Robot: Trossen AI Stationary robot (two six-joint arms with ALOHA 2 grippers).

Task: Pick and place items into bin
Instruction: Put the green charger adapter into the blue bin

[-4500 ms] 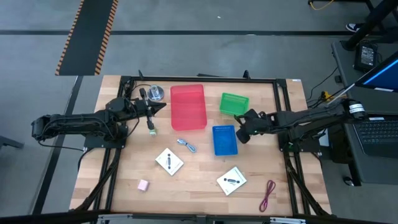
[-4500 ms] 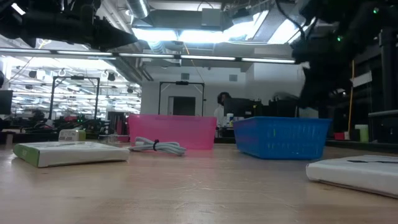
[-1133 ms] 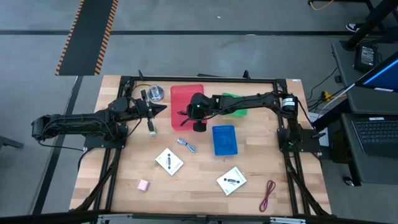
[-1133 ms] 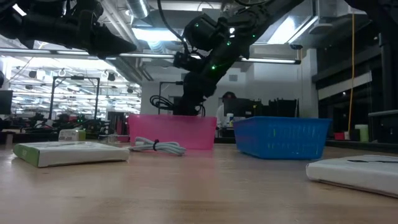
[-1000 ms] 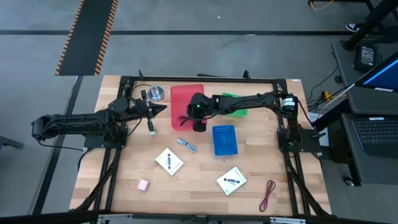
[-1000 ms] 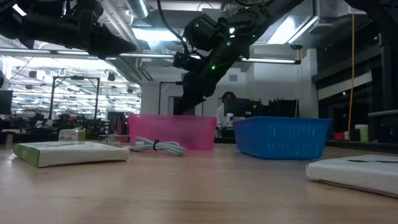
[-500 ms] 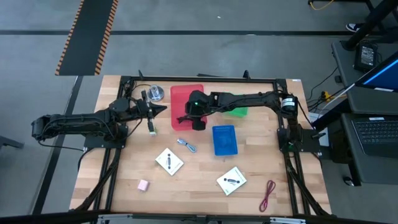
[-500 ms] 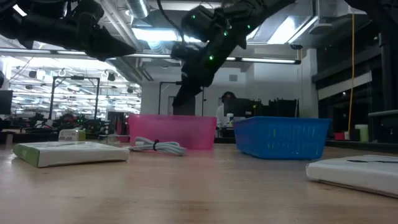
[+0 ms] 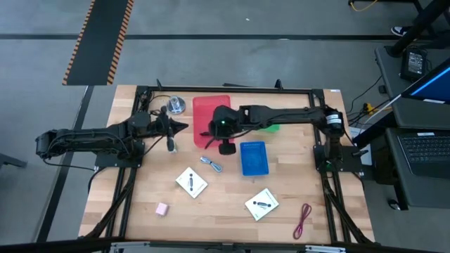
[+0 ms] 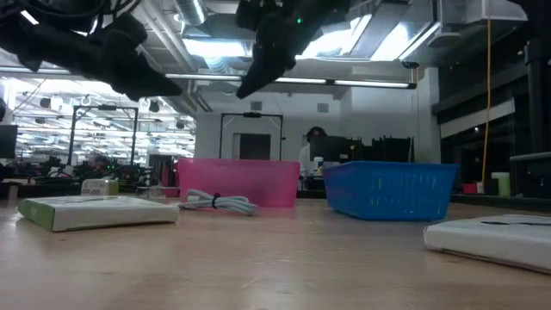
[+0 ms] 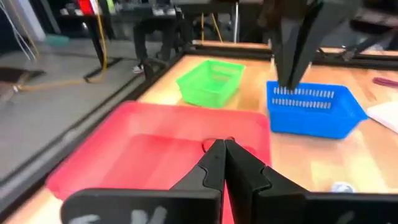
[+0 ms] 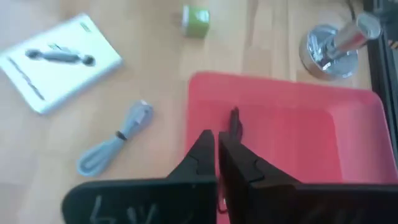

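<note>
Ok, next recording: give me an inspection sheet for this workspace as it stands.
Surface: wooden table, black frame.
Job's things: two white cards, pink cube, dark red cord, grey cable bundle all loose on the table; small dark item in red bin.
Bins: blue bin, green bin.
Clutter: silver disc.
End effectors: left end effector shut, empty; right end effector shut, empty, at the red bin.
Cables: black cables at the arms and frame, more by the desk at the right.
Surroundings: laptop, hazard tape.
</note>
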